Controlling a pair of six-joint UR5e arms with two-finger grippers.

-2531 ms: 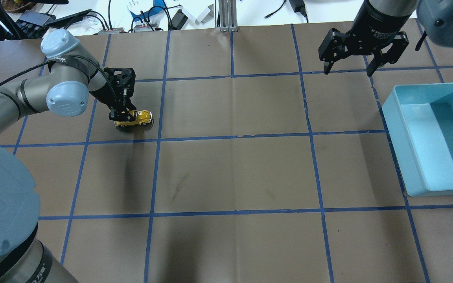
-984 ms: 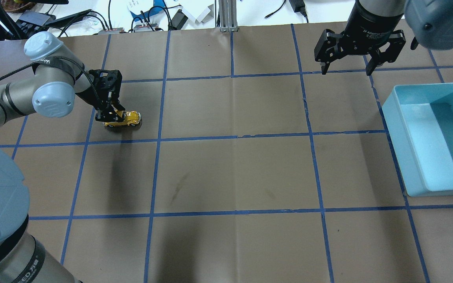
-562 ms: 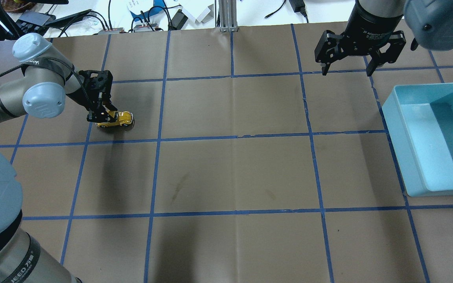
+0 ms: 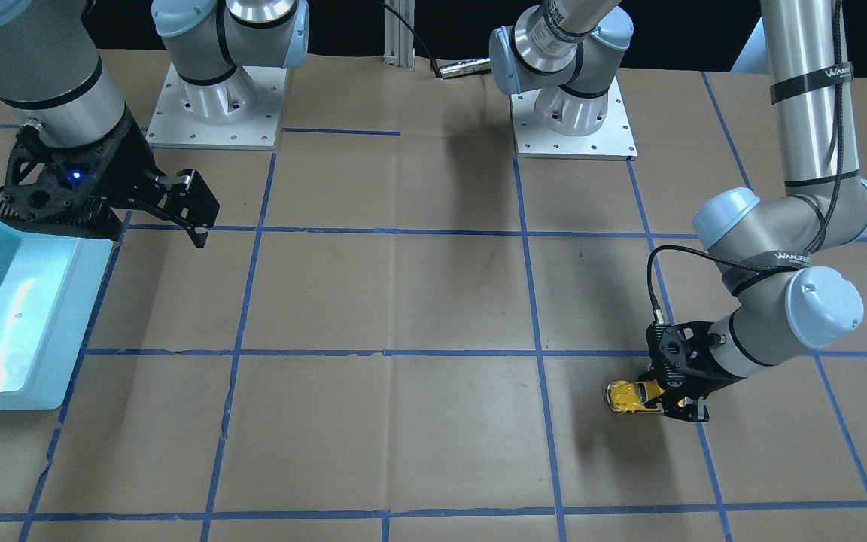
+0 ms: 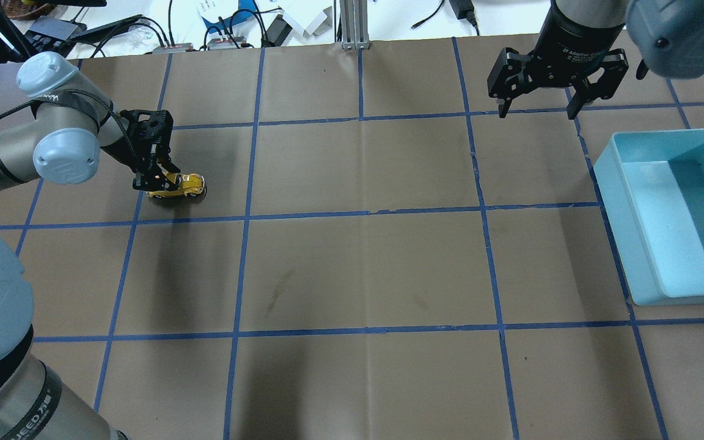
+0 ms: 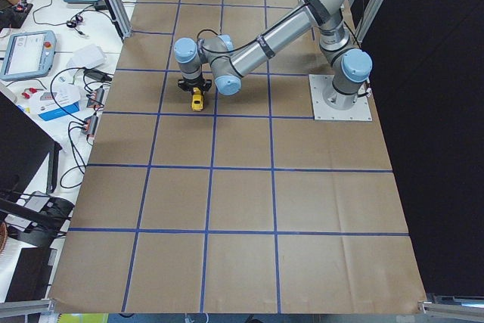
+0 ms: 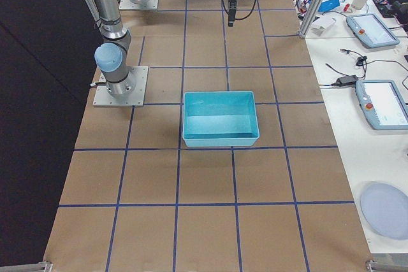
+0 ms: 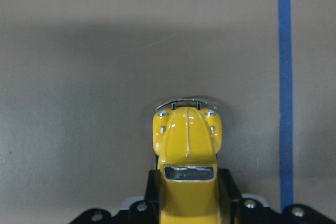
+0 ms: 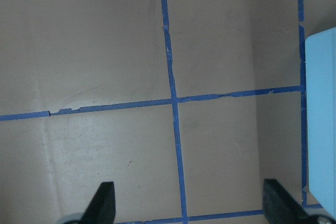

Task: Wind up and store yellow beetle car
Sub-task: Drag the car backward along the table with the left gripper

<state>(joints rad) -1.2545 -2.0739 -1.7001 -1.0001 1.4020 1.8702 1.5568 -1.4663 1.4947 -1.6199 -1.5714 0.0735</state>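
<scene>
The left tool [image 5: 151, 181] pinches the rear of the yellow beetle car [image 5: 179, 185]. The car's hood juts out ahead of the fingers and its wheels rest on the surface [image 5: 358, 269]. This grip probably lets the wheels roll and wind the spring as the car is dragged backward. Far beyond the car's nose, the right tool [image 5: 536, 112] hangs spread and empty near the blue bin [image 5: 613, 201], likely waiting. Compared with 2.5 s ago, car and tool sit further back toward the left arm. Since 0.6 s ago they have barely shifted.

Bare table [image 5: 364, 269] between yellow beetle car [image 5: 182, 184] and blue bin [image 5: 621, 232]; right pincer [image 5: 536, 113] hangs near bin.
</scene>
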